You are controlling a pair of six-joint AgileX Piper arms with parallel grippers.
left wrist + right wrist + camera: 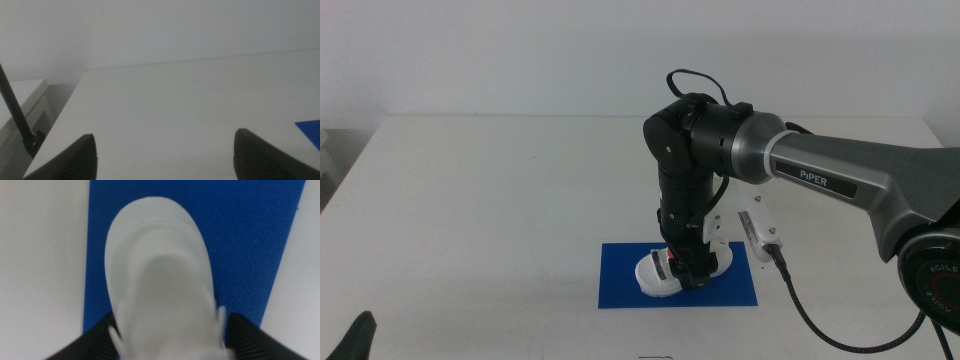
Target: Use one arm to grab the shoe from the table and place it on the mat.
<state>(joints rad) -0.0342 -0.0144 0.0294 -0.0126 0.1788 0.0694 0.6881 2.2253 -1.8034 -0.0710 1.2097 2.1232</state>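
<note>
The white shoe (658,272) is low on the dark-blue mat (620,288), near the mat's middle, and I cannot tell whether its sole touches. My right gripper (691,268) comes straight down on the shoe, the arm (840,180) reaching in from the right. In the right wrist view the shoe (160,280) fills the space between the two dark jaws of the right gripper (170,342), which are opening around it, with the mat (250,230) beneath it. The straps are hidden in that view. My left gripper (165,155) waits open at the table's front left corner.
The white table (500,200) stretches wide around the mat. A black cable (800,300) trails from the right arm's wrist across the table to the right of the mat. A tip of the left gripper (358,338) shows at the bottom left edge.
</note>
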